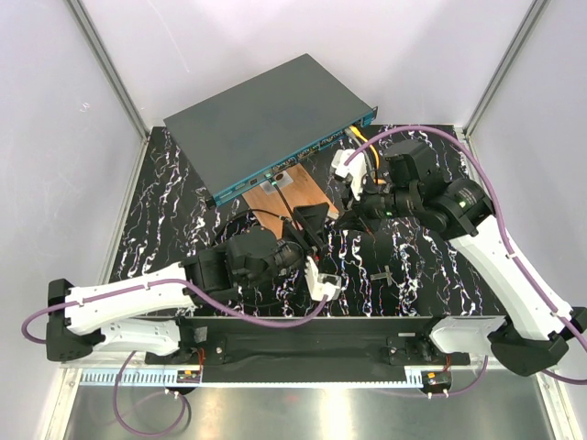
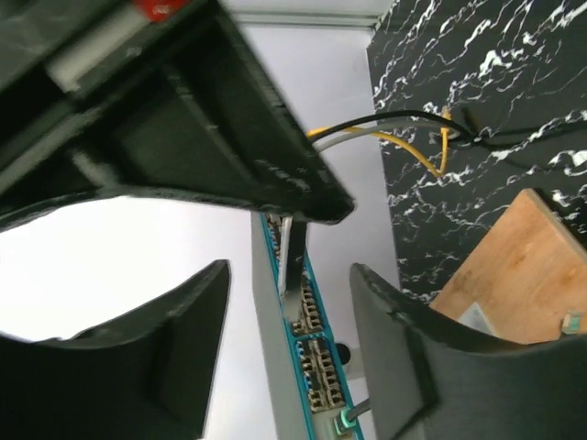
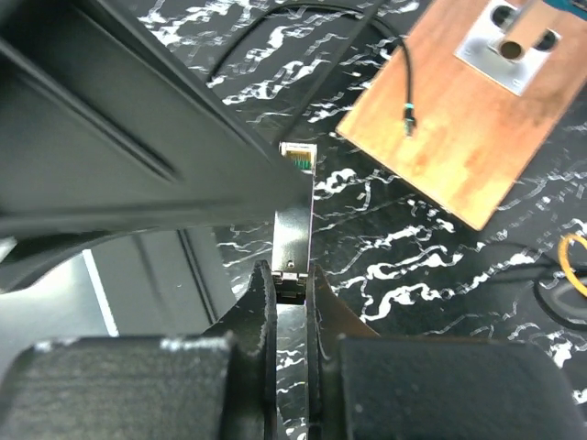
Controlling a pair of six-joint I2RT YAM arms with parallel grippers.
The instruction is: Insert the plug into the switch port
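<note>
The switch [image 1: 266, 115] is a flat dark grey box at the back with a teal front face [image 1: 303, 160]. In the left wrist view its ports [image 2: 316, 362] show between my fingers. My right gripper [image 1: 347, 213] is shut on the plug [image 3: 295, 215], a slim metal module with a green contact tip. It holds the plug over the mat in front of the copper-brown board [image 1: 292, 192], apart from the switch. My left gripper [image 1: 316, 225] is open and empty beside it. In the left wrist view the plug [image 2: 292, 252] lies in line with the teal face.
Yellow, black and white cables [image 1: 362, 137] run out of the switch's right end. A thin black lead with a green tip [image 3: 409, 115] lies on the board by a metal plate [image 3: 509, 41]. A small dark part [image 1: 385, 275] lies on the marbled mat. White walls stand on three sides.
</note>
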